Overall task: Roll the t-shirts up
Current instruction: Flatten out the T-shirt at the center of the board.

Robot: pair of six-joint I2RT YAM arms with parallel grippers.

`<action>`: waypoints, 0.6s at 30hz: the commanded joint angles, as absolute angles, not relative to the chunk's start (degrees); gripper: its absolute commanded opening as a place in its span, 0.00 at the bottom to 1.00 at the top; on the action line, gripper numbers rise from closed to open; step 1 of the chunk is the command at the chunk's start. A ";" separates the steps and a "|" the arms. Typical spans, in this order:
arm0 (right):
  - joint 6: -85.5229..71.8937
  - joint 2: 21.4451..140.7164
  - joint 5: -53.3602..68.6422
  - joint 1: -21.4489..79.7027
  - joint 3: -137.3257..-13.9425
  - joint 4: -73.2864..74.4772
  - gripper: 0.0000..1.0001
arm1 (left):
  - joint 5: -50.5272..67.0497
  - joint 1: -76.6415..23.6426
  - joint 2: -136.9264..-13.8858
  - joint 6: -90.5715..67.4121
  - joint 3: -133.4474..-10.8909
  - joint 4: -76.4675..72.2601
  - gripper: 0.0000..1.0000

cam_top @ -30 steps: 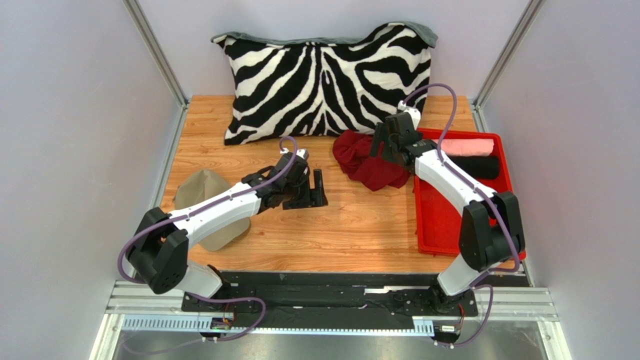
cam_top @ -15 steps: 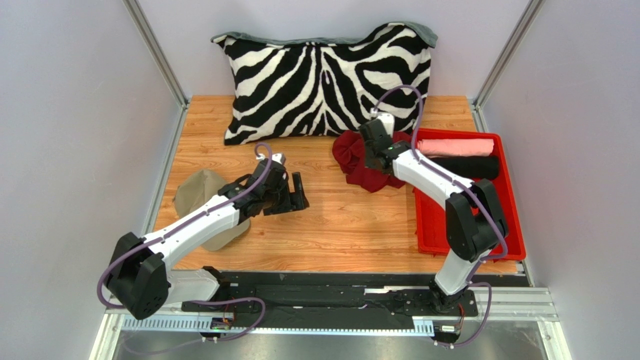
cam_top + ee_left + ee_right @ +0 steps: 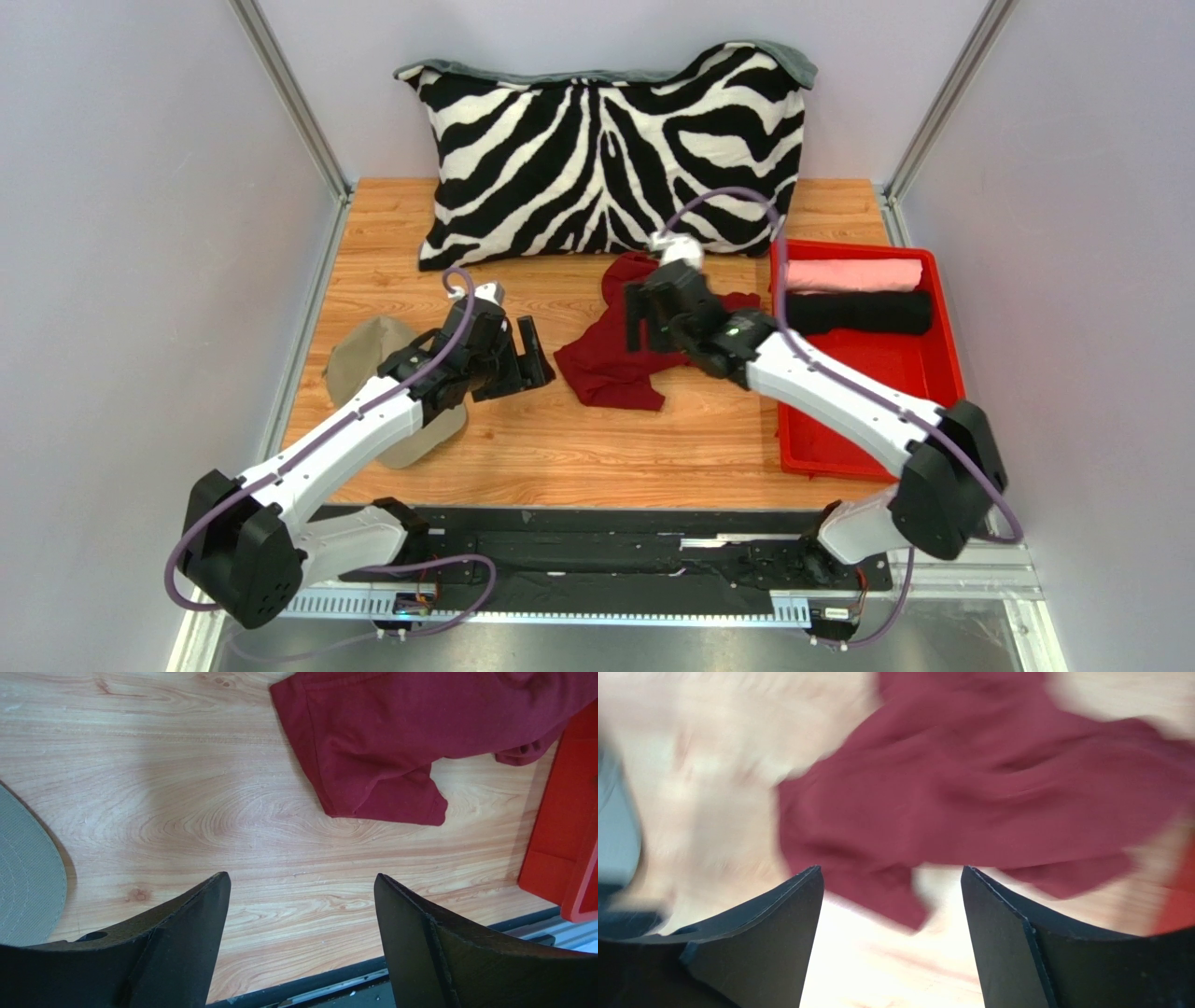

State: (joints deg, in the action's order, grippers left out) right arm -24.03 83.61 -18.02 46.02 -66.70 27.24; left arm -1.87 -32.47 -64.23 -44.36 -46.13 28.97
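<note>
The maroon t-shirt (image 3: 615, 361) lies crumpled and partly spread on the wooden table (image 3: 673, 434), left of the red tray (image 3: 842, 406); the left wrist view shows the maroon t-shirt (image 3: 393, 735) ahead. My right gripper (image 3: 641, 319) hovers over its upper part, open, with nothing between the jaws (image 3: 891, 873); the maroon cloth (image 3: 990, 791) there is blurred. My left gripper (image 3: 532, 357) stands open just left of the shirt, empty over bare wood (image 3: 302, 878). A pink rolled t-shirt (image 3: 853, 275) and a black rolled t-shirt (image 3: 859, 311) lie in the tray.
A zebra-striped pillow (image 3: 603, 140) leans at the back of the table. A khaki cap (image 3: 368, 367) lies at the left under my left arm, and the cap's edge (image 3: 28, 875) shows in the left wrist view. The red tray's corner (image 3: 568, 840) is at that view's right.
The right gripper shut on the maroon shirt, pulled it left toward the table's middle, and has let go. The left gripper has drawn back to the left.
</note>
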 commanded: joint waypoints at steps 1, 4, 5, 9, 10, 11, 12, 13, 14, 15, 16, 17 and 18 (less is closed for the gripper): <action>-25.31 75.77 -20.13 35.89 -61.71 26.63 0.77 | 0.17 -32.43 -66.96 -42.37 -48.07 27.34 0.82; -25.93 74.45 -19.69 29.82 -58.37 26.19 0.77 | 0.53 -35.23 -71.60 -42.19 -50.18 26.20 0.81; -26.10 74.44 -18.21 28.49 -57.40 24.71 0.77 | 0.18 -37.42 -73.46 -41.93 -51.06 26.02 0.81; -25.76 76.46 -14.33 24.08 -57.21 22.15 0.78 | -3.07 -39.99 -83.30 -43.50 -57.20 25.58 0.81; -25.49 77.94 -13.20 24.08 -58.87 21.80 0.78 | -4.03 -40.25 -86.02 -44.03 -57.65 25.40 0.81; -25.66 78.83 -12.40 24.17 -60.02 22.14 0.78 | -4.22 -40.25 -87.18 -44.90 -58.61 25.23 0.81; -26.10 80.06 -11.44 24.34 -61.51 22.24 0.78 | -4.22 -40.34 -88.32 -45.09 -58.97 24.35 0.81; -26.02 81.98 -10.99 24.87 -63.87 22.15 0.77 | -4.22 -40.34 -90.16 -45.35 -59.32 24.00 0.81; -25.93 83.39 -11.25 25.48 -65.55 22.58 0.77 | -4.13 -40.34 -91.05 -45.61 -60.02 23.73 0.81; -26.01 84.71 -11.77 26.97 -67.05 23.02 0.77 | -4.30 -40.34 -91.75 -45.79 -60.20 23.47 0.80; -25.84 85.94 -12.82 27.85 -70.02 23.20 0.77 | -5.35 -40.34 -93.06 -45.97 -60.47 23.47 0.79; -25.75 89.26 -13.18 28.73 -71.61 23.81 0.76 | -6.14 -40.25 -93.77 -46.49 -60.56 23.38 0.78; -25.75 90.86 -13.62 30.13 -73.28 24.60 0.76 | -6.67 -40.25 -95.00 -46.67 -60.64 23.38 0.77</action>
State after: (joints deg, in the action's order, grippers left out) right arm -25.67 85.71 -13.41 26.20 -64.97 25.87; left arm -3.55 -40.40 -92.62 -44.86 -58.15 25.15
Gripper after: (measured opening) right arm 0.771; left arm 0.792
